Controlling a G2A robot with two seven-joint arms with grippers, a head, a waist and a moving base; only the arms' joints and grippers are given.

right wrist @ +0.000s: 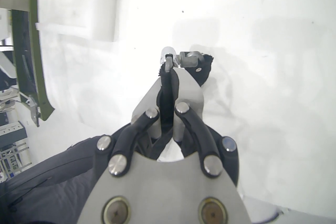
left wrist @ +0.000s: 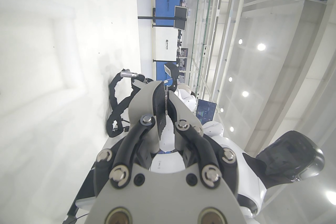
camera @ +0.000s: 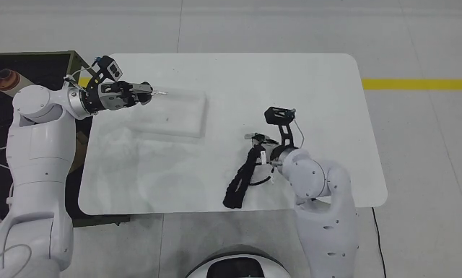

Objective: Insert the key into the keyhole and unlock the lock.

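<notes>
My left gripper (camera: pixel 148 92) hangs over the table's far left, beside the white tray, shut on a thin metal key (camera: pixel 160 93) whose tip points toward the table's middle. In the left wrist view the key (left wrist: pixel 166 104) sits edge-on between the black pads (left wrist: pixel 158 101) of that gripper (left wrist: pixel 166 89). The lock (camera: pixel 242 180) is a black fabric-covered cable with a metal head; it trails across the near middle of the table. My right gripper (camera: pixel 263 154) is shut on the cable just behind the metal lock head (right wrist: pixel 190 58), with the right gripper (right wrist: pixel 169 72) lifting that end well above the table.
A shallow white tray (camera: pixel 177 115) lies on the white table (camera: pixel 325 83) between the two arms. A dark green-framed cart (camera: pixel 36 65) stands off the table's left edge. The lock's cable (left wrist: pixel 115 104) curls near the table's front edge.
</notes>
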